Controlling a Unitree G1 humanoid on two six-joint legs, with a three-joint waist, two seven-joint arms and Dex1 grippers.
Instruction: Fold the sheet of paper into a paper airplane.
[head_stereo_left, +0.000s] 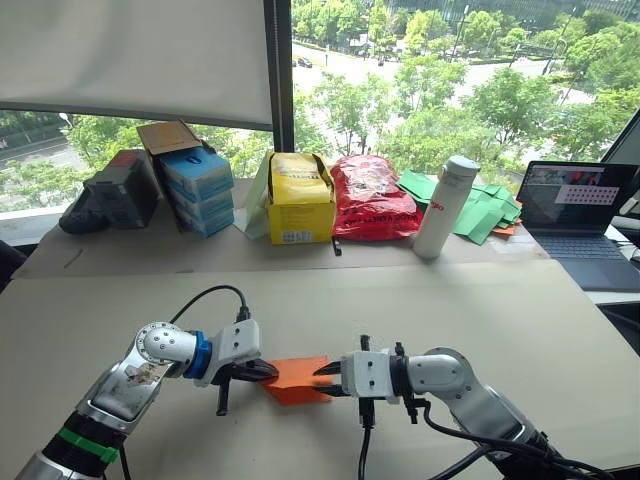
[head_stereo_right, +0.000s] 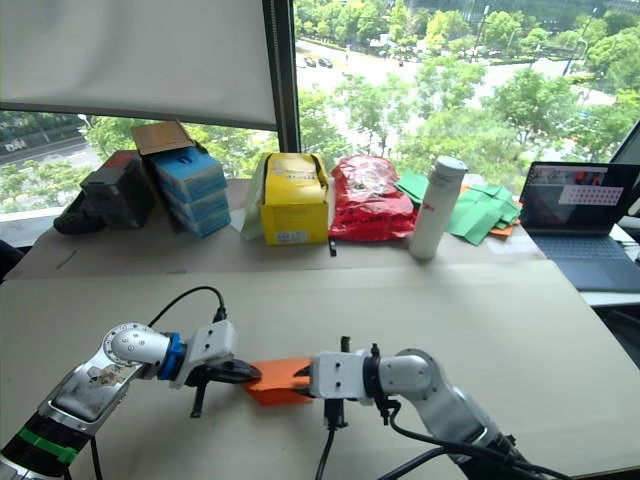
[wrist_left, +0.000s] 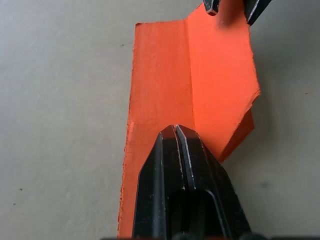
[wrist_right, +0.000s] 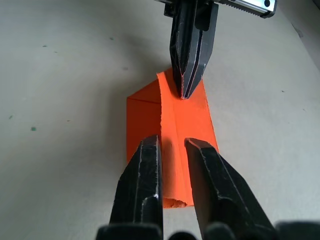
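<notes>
One folded sheet of bright orange paper (head_stereo_left: 295, 378) lies on the table (head_stereo_left: 500, 320). Two grippers meet it, the left (head_stereo_left: 268, 372) and the right (head_stereo_left: 322, 374), each with two black fingers. Along the far edge: one black bag (head_stereo_left: 110, 195), one stack of blue boxes (head_stereo_left: 198, 190) (three, as far as I can count), one yellow carton (head_stereo_left: 300, 198), one red plastic bag (head_stereo_left: 368, 198), one white bottle (head_stereo_left: 444, 207), one heap of green folded papers (head_stereo_left: 478, 212) and one open laptop (head_stereo_left: 582, 222).
</notes>
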